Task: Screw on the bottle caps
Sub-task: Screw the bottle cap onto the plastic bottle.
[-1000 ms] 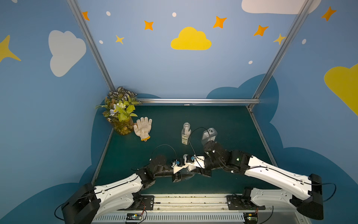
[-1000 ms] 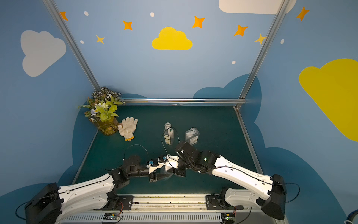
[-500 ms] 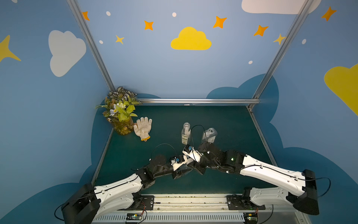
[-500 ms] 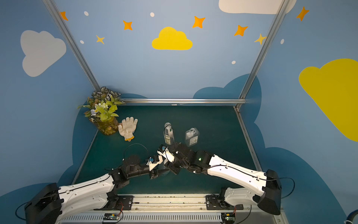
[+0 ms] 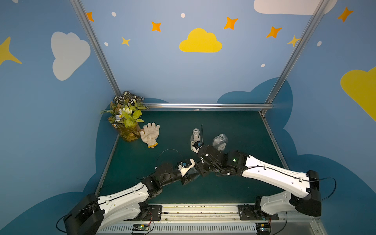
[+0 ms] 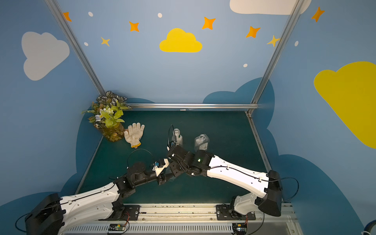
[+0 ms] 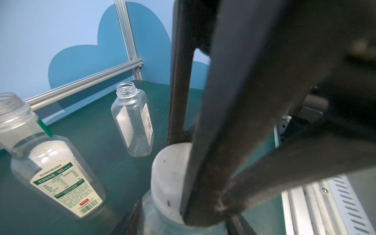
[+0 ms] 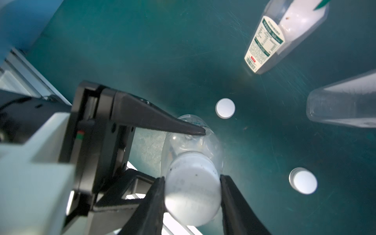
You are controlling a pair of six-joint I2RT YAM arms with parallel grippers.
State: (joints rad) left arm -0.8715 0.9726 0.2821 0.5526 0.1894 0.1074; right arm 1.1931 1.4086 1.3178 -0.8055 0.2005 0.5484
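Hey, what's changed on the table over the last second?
The right arm swung in toward the left arm, wrist turning, right pincer clamped on the white cap atop the round bottle held by the left pincer. The slim bottle, flat-sided bottle, glove and plant stayed put.

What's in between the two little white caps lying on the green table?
Nothing. In the right wrist view, the stretch of green table between one loose cap and the other loose cap is bare.
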